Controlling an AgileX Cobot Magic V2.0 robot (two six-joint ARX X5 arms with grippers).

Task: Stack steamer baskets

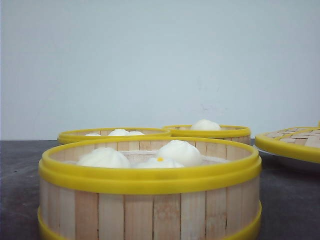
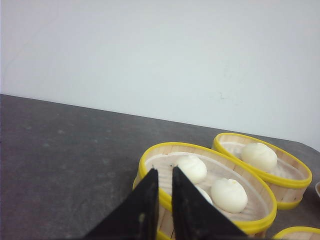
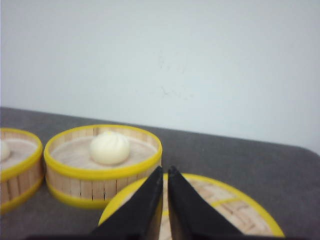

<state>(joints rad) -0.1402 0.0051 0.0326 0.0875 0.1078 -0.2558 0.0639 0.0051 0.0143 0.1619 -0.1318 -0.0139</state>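
Three steamer baskets stand on the dark table. The nearest basket (image 1: 150, 200) holds three white buns. Behind it are a back-left basket (image 1: 115, 134) and a back-right basket (image 1: 207, 131) with one bun. No arm shows in the front view. My left gripper (image 2: 165, 171) hangs over the near rim of the back-left basket (image 2: 210, 172), its fingers almost together with only a thin slit and nothing held. The one-bun basket (image 2: 262, 160) lies beyond. My right gripper (image 3: 166, 169) is shut and empty, with the one-bun basket (image 3: 102, 165) ahead of it.
A flat woven bamboo lid (image 1: 292, 140) with a yellow rim lies at the right; in the right wrist view this lid (image 3: 240, 210) sits under the fingers. A pale wall backs the table (image 2: 60, 150), whose dark top stretches to the left.
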